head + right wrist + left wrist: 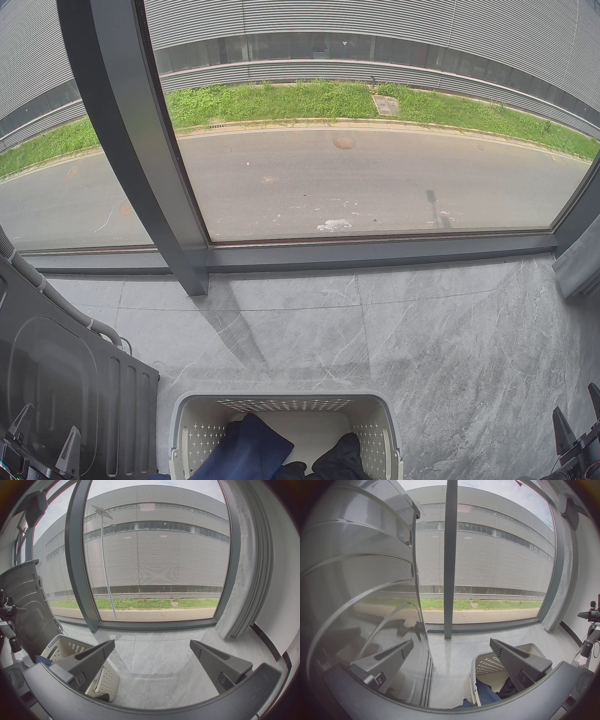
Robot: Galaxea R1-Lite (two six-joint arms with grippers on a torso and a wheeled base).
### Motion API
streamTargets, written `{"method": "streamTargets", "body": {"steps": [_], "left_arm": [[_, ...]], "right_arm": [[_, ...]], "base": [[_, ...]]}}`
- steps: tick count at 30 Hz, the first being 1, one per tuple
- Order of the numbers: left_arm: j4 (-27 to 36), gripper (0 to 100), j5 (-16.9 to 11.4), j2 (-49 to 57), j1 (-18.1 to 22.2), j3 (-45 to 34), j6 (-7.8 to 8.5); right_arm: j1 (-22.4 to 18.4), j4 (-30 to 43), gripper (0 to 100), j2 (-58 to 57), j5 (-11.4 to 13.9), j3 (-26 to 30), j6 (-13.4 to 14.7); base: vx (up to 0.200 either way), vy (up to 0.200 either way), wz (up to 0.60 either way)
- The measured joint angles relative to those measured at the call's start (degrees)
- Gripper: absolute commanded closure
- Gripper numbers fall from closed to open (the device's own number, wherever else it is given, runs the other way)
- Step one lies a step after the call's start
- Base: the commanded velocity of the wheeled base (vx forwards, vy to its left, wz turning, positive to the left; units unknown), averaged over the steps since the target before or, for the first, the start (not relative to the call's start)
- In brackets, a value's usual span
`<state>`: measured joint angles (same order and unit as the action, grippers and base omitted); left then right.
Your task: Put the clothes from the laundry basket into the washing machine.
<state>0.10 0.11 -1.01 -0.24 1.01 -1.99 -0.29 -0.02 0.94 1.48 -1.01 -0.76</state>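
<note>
The cream laundry basket [187, 431] stands on the floor at the bottom middle of the head view. In it lie a navy blue garment [250, 447] and black clothes [340, 459]. The dark grey washing machine [69, 381] is just left of the basket, its ribbed panel facing me. My left gripper [50, 420] hovers open over that panel with nothing in it. The left wrist view has the left gripper [451, 644] between the washing machine [362, 583] and the basket [484, 664]. My right gripper [575, 409] is open and empty, right of the basket. The right wrist view shows the right gripper [151, 644] with the basket [67, 647] off to one side.
A grey corrugated hose [56, 300] runs along the machine's far edge. A floor-to-ceiling window with a thick grey pillar [137, 156] closes off the far side. A grey curtain [578, 262] hangs at the far right. Grey marble floor [437, 350] lies open beyond and right of the basket.
</note>
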Motion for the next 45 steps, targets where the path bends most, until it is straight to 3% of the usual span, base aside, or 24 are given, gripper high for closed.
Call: {"method": "streamTargets", "body": {"steps": [3, 45], "left_arm": [[0.0, 0, 0.0, -0.02, 0.0, 0.0, 0.1], [0.0, 0, 0.0, -0.02, -0.09, 0.0, 0.18]], "right_arm": [[0.0, -0.09, 0, 0.0, 0.0, 0.0, 0.43], [0.0, -0.13, 0, 0.0, -0.04, 0.0, 0.24]], "base": [[0.0, 0.0, 0.0], [-0.2, 0.0, 0.0]]}}
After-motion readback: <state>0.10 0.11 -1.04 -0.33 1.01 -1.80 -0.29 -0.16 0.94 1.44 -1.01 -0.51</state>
